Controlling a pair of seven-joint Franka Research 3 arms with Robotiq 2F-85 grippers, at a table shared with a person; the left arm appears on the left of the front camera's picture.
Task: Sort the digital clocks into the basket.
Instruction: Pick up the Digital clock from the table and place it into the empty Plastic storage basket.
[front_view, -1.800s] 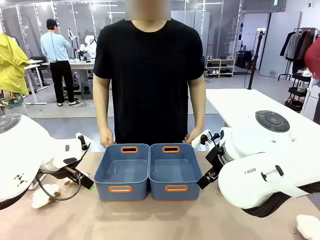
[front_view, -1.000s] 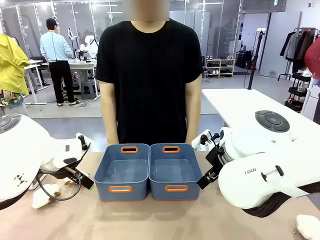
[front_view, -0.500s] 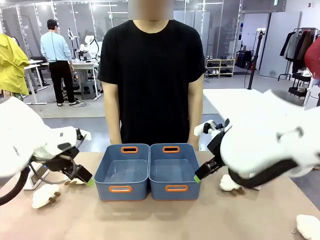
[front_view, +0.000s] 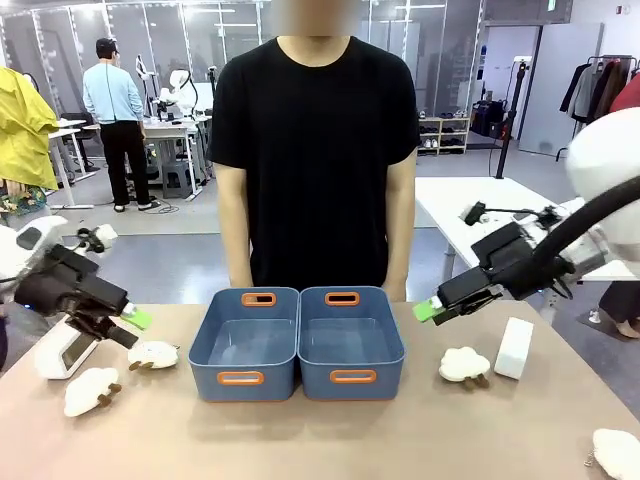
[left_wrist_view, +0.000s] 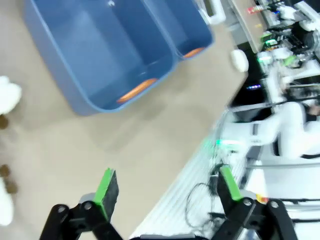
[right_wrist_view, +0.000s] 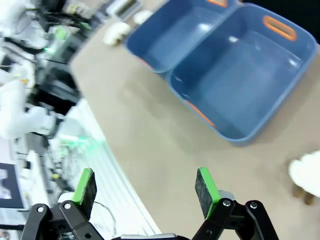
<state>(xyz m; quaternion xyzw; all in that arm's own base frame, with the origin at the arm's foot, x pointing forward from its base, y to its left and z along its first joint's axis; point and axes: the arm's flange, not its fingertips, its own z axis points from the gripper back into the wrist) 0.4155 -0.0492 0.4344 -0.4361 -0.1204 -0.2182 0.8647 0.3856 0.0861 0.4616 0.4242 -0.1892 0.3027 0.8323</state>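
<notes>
Blue plastic marks the middle of my bench (front_view: 300, 440): the left basket (front_view: 262, 388) and the right basket (front_view: 312, 386) sit side by side, long walls touching, orange-rimmed handle slots facing me and the person (front_view: 318, 150) standing at the far edge.

Both digital clocks are out on the bench top, neither in a basket. The left clock (front_view: 64, 353) is at the far left, tipped back with its greyish screen showing, well apart from the left basket, with two sheep toys (front_view: 152, 354) close by. The right clock (front_view: 514, 347) lies on its long side to the right of the right basket, just beside another sheep toy (front_view: 463, 365); I cannot make out its screen from here.

My left tool (front_view: 130, 326) hangs well above the bench to the right of the left clock, pads apart and nothing between them; its wrist camera confirms the wide gap between the green fingertips (left_wrist_view: 106, 186), with the baskets beyond. My right tool (front_view: 432, 309) hovers above the bench between the right basket and the right clock, likewise spread wide and gripping nothing, its green fingertips (right_wrist_view: 205, 184) framing bare bench.
</notes>
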